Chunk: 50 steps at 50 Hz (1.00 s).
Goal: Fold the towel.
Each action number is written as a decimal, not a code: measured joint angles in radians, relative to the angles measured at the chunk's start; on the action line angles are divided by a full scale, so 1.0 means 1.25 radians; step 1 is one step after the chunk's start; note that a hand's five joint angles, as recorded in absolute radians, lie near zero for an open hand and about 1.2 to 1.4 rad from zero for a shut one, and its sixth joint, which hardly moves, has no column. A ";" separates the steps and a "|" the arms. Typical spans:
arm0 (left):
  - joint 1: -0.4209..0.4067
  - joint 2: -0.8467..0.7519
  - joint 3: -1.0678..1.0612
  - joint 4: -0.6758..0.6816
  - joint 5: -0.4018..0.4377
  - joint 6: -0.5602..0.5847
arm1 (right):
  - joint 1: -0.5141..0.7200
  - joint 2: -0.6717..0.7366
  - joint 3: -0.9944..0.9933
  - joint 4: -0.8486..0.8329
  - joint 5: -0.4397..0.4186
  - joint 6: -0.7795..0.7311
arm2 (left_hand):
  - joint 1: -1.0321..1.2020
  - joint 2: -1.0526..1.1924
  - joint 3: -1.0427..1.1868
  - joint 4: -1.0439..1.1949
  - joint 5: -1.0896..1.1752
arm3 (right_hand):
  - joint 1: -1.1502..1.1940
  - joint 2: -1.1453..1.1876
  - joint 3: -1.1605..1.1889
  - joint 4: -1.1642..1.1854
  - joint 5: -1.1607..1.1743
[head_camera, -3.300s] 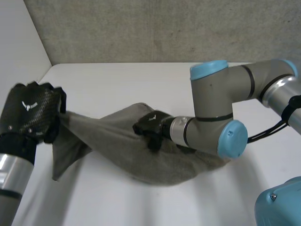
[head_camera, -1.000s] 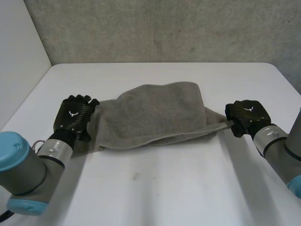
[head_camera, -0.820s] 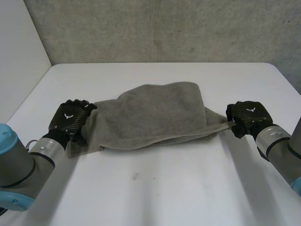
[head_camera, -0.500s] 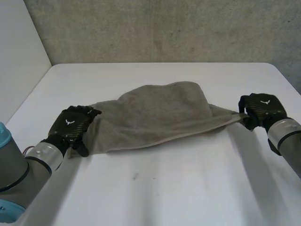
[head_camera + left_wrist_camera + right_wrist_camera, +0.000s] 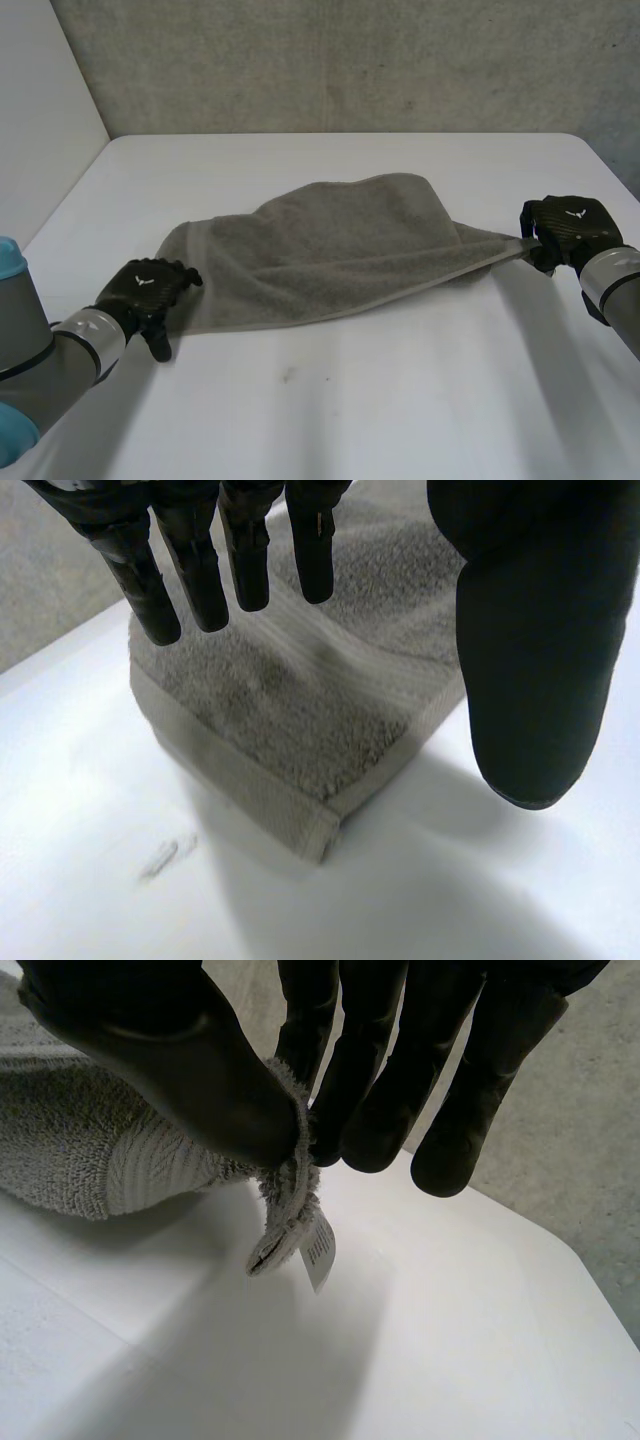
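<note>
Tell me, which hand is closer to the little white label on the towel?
Right. The right hand pinches the towel corner that the label hangs from; the left hand is open over the corner at the opposite end.

We log a grey towel [image 5: 340, 250] lying loosely humped across the middle of the white worktop [image 5: 350, 410]. Its right end narrows to a point that runs straight into the right hand [image 5: 568, 228], near the worktop's right edge. The left hand [image 5: 145, 288] sits just beside the towel's near-left corner, back upward. We cannot tell whether it touches the cloth. A hem band shows along the towel's left end.
</note>
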 measured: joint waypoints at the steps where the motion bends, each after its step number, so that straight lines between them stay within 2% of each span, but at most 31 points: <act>1: 0.000 -0.004 0.001 0.001 -0.006 0.000 | 0.000 0.000 0.000 0.001 0.000 -0.002 | 0.002 0.002 0.002 0.002 0.002 | 0.000 0.000 0.000 0.000 0.000; 23: 0.007 -0.053 0.011 0.081 -0.018 -0.002 | 0.002 0.011 0.000 0.004 -0.005 -0.007 | 0.158 0.158 0.157 0.158 0.156 | 0.000 0.000 0.000 0.000 0.005; 50: 0.011 -0.091 0.038 0.086 -0.020 -0.003 | 0.006 0.018 0.001 0.005 -0.008 -0.011 | 0.203 0.202 0.202 0.202 0.200 | 0.000 0.000 0.000 0.000 0.004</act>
